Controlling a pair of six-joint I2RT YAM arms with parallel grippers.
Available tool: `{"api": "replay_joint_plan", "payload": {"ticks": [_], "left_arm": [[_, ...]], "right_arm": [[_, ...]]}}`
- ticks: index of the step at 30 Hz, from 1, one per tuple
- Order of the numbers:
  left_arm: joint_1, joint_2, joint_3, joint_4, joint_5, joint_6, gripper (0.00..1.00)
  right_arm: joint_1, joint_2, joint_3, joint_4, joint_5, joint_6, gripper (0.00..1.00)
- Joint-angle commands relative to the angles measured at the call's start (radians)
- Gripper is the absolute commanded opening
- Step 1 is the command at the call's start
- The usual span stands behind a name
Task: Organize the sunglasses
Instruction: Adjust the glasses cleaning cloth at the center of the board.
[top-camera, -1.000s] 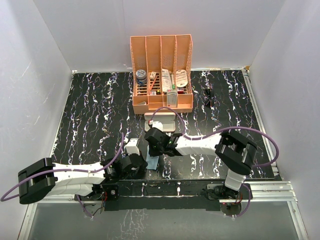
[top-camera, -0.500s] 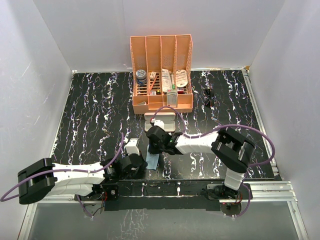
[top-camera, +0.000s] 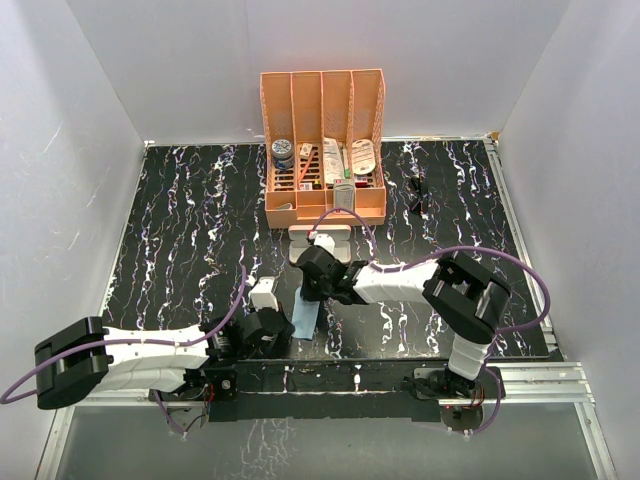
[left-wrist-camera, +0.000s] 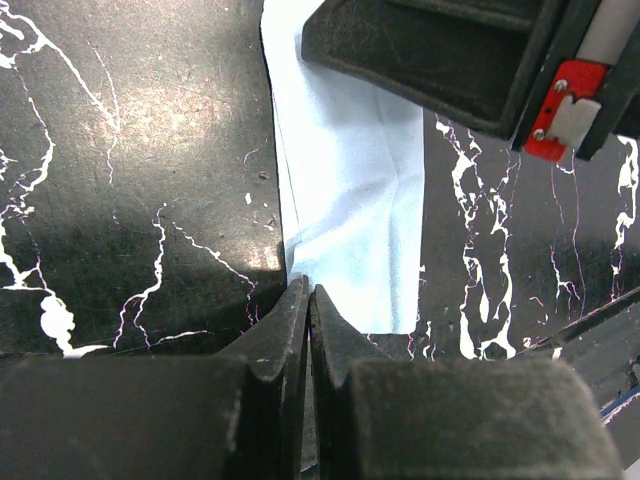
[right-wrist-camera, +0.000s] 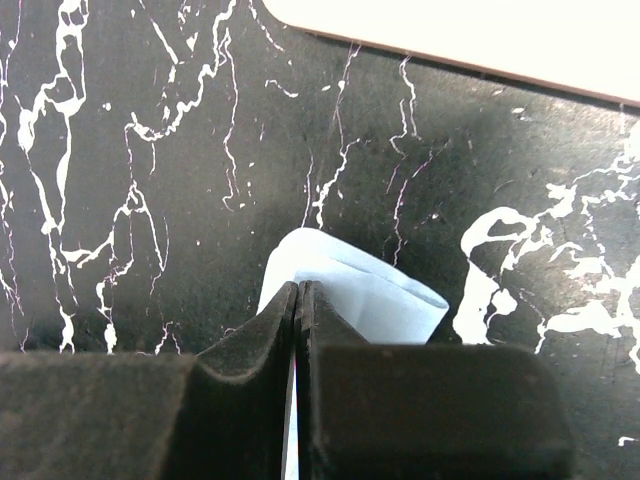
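The sunglasses (top-camera: 418, 192) lie small and black at the back right of the table, far from both grippers. The pink case (top-camera: 320, 243) lies in front of the organizer and shows as a pale edge (right-wrist-camera: 450, 40) in the right wrist view. A light blue cloth (top-camera: 305, 315) stretches between the grippers. My right gripper (top-camera: 312, 283) (right-wrist-camera: 300, 285) is shut on the cloth's (right-wrist-camera: 370, 295) folded far end, which bulges up beside the fingers. My left gripper (top-camera: 285, 328) (left-wrist-camera: 305, 290) is shut at the cloth's (left-wrist-camera: 350, 200) near corner, gripping its edge.
An orange slotted organizer (top-camera: 325, 150) with several small items stands at the back middle. White walls close in the black marbled table (top-camera: 180, 230) on three sides. The right arm's body (left-wrist-camera: 450, 60) hangs just above the cloth's far end.
My right gripper has moved a little away from me toward the pink case with the cloth's far end, so more cloth shows between the grippers. The left arm has stayed still.
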Motion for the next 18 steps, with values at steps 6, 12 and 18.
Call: {"api": "replay_joint_plan", "payload": {"ticks": [6, 12, 18], "left_arm": [[-0.005, -0.021, -0.020, -0.046, -0.010, 0.000, 0.00], [-0.005, -0.025, -0.020, -0.051, -0.010, 0.000, 0.00], [-0.005, -0.031, -0.017, -0.053, -0.013, 0.001, 0.00]], "right_arm": [[-0.035, 0.053, -0.016, -0.059, 0.064, -0.059, 0.00], [-0.040, 0.045, 0.020, -0.079, 0.063, -0.089, 0.00], [-0.024, -0.036, 0.045, -0.122, 0.044, -0.111, 0.00]]}}
